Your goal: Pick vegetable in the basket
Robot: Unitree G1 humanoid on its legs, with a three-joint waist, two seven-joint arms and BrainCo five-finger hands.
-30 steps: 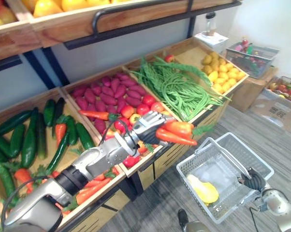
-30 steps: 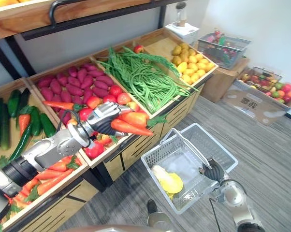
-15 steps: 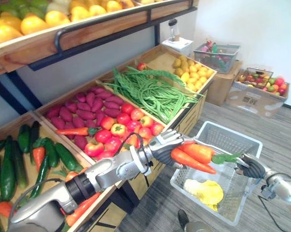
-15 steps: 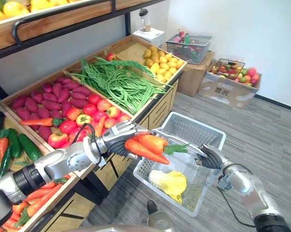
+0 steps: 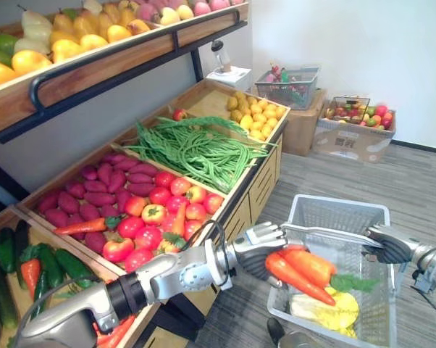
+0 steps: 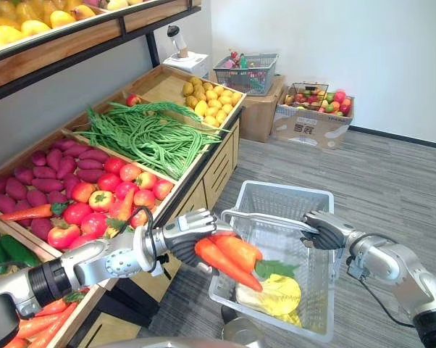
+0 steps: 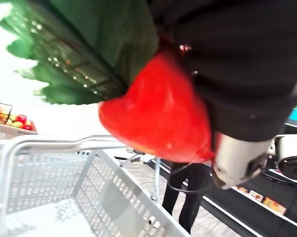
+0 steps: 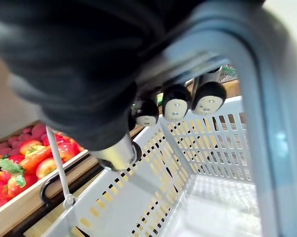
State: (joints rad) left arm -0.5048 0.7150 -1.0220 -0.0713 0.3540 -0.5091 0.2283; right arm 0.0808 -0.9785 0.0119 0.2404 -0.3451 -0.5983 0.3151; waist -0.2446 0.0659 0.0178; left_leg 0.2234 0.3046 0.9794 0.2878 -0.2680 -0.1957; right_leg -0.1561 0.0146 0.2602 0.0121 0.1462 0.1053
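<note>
The wooden display stand (image 5: 256, 168) carries crates of green beans (image 5: 196, 148), red tomatoes (image 5: 160, 210) and purple roots (image 5: 95, 196). In front of its right end hangs the pale grey perforated basket (image 5: 339, 215). The right hand (image 5: 388, 245) holds it by the handle (image 5: 327, 232), and in the right wrist view its fingers (image 8: 175, 103) are curled round the bar. The task's thing is a pair of carrots (image 5: 305, 268). They are smooth, bright orange and tapering, and they lie side by side with one tuft of dark green leaves (image 5: 352, 283) at the thick end of one. The left wrist view shows an orange-red carrot end and the leaves right against the palm, with the basket's rim below. The left hand (image 5: 256, 243) is clenched on the carrots at their inner ends, with its fingers over the top of them, so they stick out past the fingertips towards the right hand. They sit over the left side of the basket, just inside its left rim and about level with the handle. The leaves hang above a pale yellow vegetable (image 5: 330, 312) on the basket's floor, and I cannot tell whether they touch it. A second ago the left hand held the carrots at the front edge of the tomato crate, well apart from the basket. Half a second ago they were level with the handle at the basket's left rim. Now they are further in over the basket, though the view itself has also swung round.
</note>
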